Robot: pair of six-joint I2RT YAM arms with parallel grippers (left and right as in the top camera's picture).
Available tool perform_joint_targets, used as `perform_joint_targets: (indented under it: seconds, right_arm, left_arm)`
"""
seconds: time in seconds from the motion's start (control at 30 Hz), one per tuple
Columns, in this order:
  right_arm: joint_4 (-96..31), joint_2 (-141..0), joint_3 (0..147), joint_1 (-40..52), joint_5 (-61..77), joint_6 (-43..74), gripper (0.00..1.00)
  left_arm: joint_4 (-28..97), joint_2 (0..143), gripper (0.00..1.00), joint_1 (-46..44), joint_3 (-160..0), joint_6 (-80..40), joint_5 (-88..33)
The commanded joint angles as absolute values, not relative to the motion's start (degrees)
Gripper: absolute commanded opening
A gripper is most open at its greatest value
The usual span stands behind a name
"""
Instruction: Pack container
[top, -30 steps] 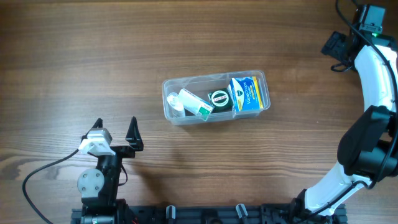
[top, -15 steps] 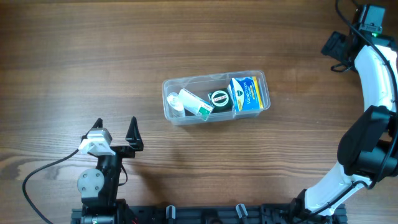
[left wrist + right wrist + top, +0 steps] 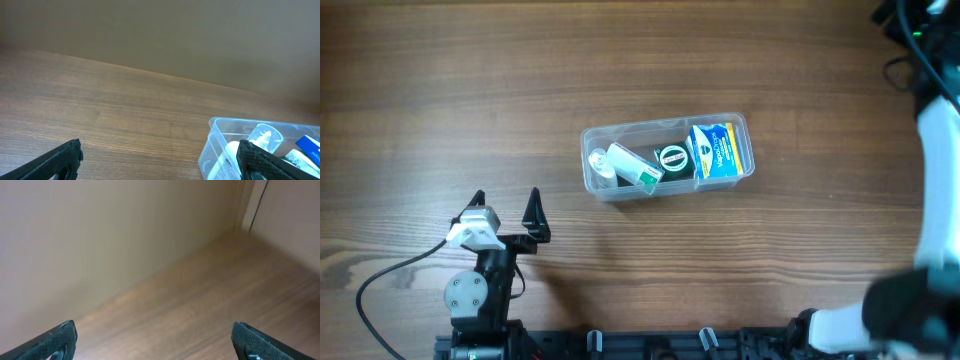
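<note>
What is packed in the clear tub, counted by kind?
Blue and yellow box: 1
White box with a green end: 1
Round green and white disc: 1
Small clear bottle: 1
Total: 4, all inside the tub.

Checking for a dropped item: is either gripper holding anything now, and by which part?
Nothing is held: the left gripper and right gripper both stand open and empty, away from the container.

Clear container (image 3: pixel 592 160) on brown wood-grain table (image 3: pixel 470 90).
</note>
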State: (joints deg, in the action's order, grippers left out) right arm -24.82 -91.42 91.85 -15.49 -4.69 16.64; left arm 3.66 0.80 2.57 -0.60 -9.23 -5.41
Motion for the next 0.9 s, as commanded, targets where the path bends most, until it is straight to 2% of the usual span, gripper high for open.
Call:
perform_joint_targets:
  seconds: [0.0, 0.1, 0.2, 0.27, 0.5, 0.67, 0.87]
  right_arm:
    - [-29.58, -78.98, 92.16, -14.79, -3.4, 16.88, 1.0]
    - [-32.91, -68.05, 92.12, -11.11, -2.5, 17.41, 1.0]
    - [-33.41, -61.28, 90.26, -7.16, -2.5, 10.0, 1.0]
    - [-30.11, -56.66, 84.16, -5.56, -2.7, 8.97, 1.0]
    - [-10.79, -32.25, 48.14, -0.73, -2.46, 9.02, 1.0]
    - [-6.52, -15.88, 31.66, -0.38, -2.46, 8.93, 1.0]
    - [-6.55, -6.52, 22.28, -0.38, -2.44, 7.27, 1.0]
  left_arm:
    - [3.99, 0.16, 1.0, 2.46, -0.32, -8.1, -5.28]
    - [3.97, 0.16, 1.0, 2.46, -0.32, -8.1, -5.26]
    - [3.99, 0.16, 1.0, 2.46, -0.32, -8.1, -5.28]
    - [3.97, 0.16, 1.0, 2.46, -0.32, -8.1, -5.26]
    - [3.97, 0.16, 1.0, 2.46, -0.32, -8.1, -5.28]
    - [3.99, 0.16, 1.0, 2.46, -0.32, -8.1, -5.28]
    - [3.97, 0.16, 1.0, 2.46, -0.32, -8.1, -5.28]
